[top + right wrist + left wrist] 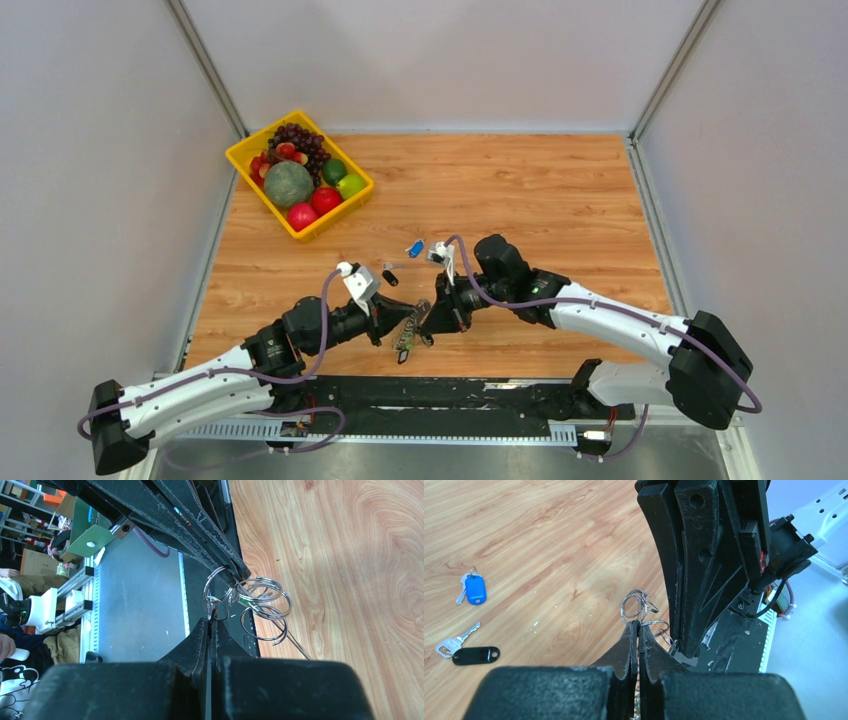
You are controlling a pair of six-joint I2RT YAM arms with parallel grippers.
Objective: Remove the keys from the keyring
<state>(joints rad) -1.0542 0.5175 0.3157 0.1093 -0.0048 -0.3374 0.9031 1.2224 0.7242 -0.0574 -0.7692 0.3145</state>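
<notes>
1. Both tools meet over the near edge of the bench, about midway along it. The keyring (261, 605) hangs in the air between them, off the wood.
2. The left tool (639, 629) is clenched, its tips pinching one wire coil of the ring. The right tool (210, 626) is clenched too, nipping a small loop in the same tangle.
3. The keys (405, 346) dangle in a bunch just beneath the two tools in the top view. The wrist views show wire coils at the tool tips.
4. Two are off already: a blue-tagged key (475, 590) and a black-tagged key (476, 655) lie loose and apart, toward the middle of the bench.
5. So it looks like mid-task, with another key being worked round the coil and a good bunch left to go.
6. The next move likely calls for one tool to hold the ring steady. The other would slide a key along the wire to its split end; a twist could let the thin wire slip.
7. No brand or writing is readable, and the tags look blank. A yellow fruit basket (338, 213) sits at the far left corner, out of play.
</notes>
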